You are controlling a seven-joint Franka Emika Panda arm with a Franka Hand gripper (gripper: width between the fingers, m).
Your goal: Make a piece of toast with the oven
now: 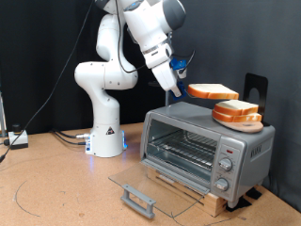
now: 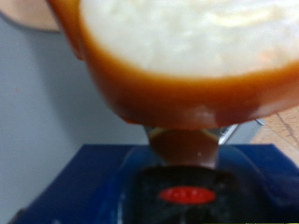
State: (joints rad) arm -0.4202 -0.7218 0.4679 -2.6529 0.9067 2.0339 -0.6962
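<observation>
My gripper (image 1: 181, 85) is shut on the handle of a spatula that carries the piece of toast (image 1: 212, 91), a flat slice with a pale face and orange-brown crust. It holds the slice level in the air above the top of the oven (image 1: 246, 143), just to the exterior view's left of a pile of similar slices (image 1: 237, 114) on the oven's roof. In the wrist view the slice (image 2: 187, 47) fills the upper part, very close. The silver oven's glass door (image 1: 141, 182) lies open and flat, its grey handle (image 1: 138, 199) towards the exterior view's bottom. The wire rack (image 1: 183, 149) inside is bare.
The oven stands on a wooden board (image 1: 202, 195) on a brown table. Round knobs (image 1: 226, 168) run down its side column. A black panel (image 1: 256, 89) stands behind the oven. The arm's white base (image 1: 105, 132) and cables (image 1: 19, 139) are at the exterior view's left.
</observation>
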